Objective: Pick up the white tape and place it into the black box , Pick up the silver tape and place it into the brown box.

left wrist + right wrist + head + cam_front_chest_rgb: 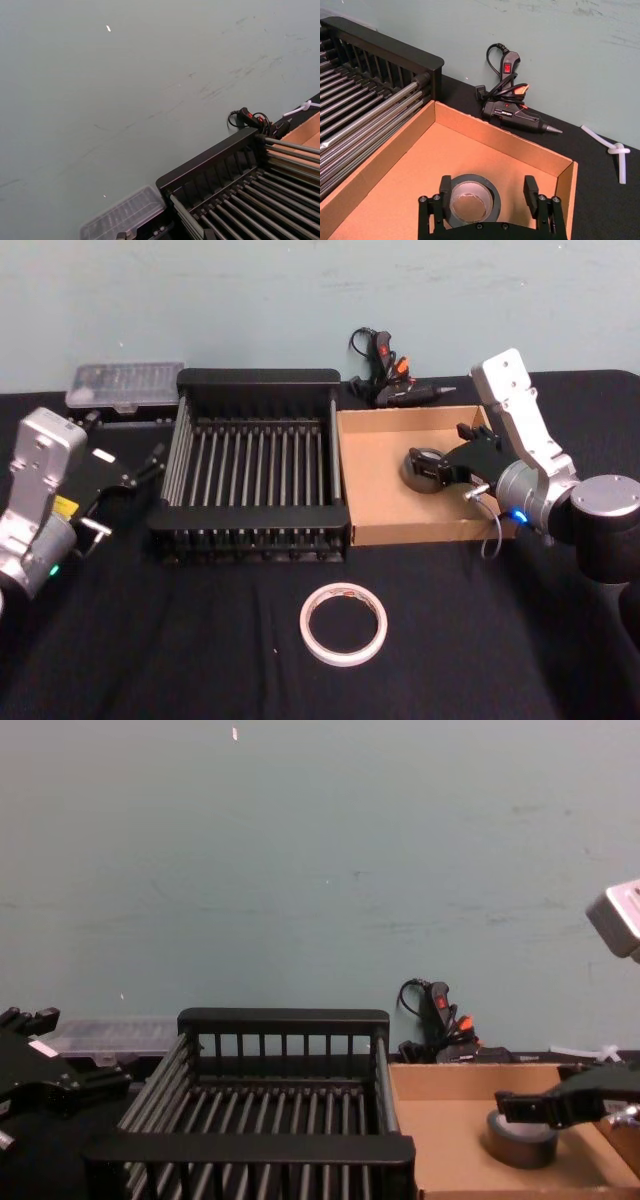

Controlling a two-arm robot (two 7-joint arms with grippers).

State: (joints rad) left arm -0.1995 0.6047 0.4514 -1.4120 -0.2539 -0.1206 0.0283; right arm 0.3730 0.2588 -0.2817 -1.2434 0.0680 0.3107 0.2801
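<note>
While the silver tape (425,469) lies flat on the floor of the brown box (375,502), the right gripper (490,194) is seen above and around it with its fingers spread — one finger close against the roll's side, the other standing well clear, so nothing is pinched. In the chest view the roll (520,1138) appears seated on the cardboard with the gripper's dark fingers just over its top edge. The white tape (343,623) is found on the black tablecloth (200,640) in front of the black box (255,530), apart from both boxes and untouched. The left gripper (150,465) is held beside the black box's left wall; its fingers are wide apart.

Risks, as judged from this arrangement:
- If the right gripper is lifted at a slant, the near finger may be dragged against the roll, and the roll tipped on edge or pushed toward the low cardboard wall.
- The box is light and shallow — a snagged finger may shift it against the black box.
- The white tape is thin and lies flat, so a grasp may slide over its rim unless one finger is set inside the centre hole.
- A release above the crate's thick rail rather than its slatted base may let the ring roll off.
</note>
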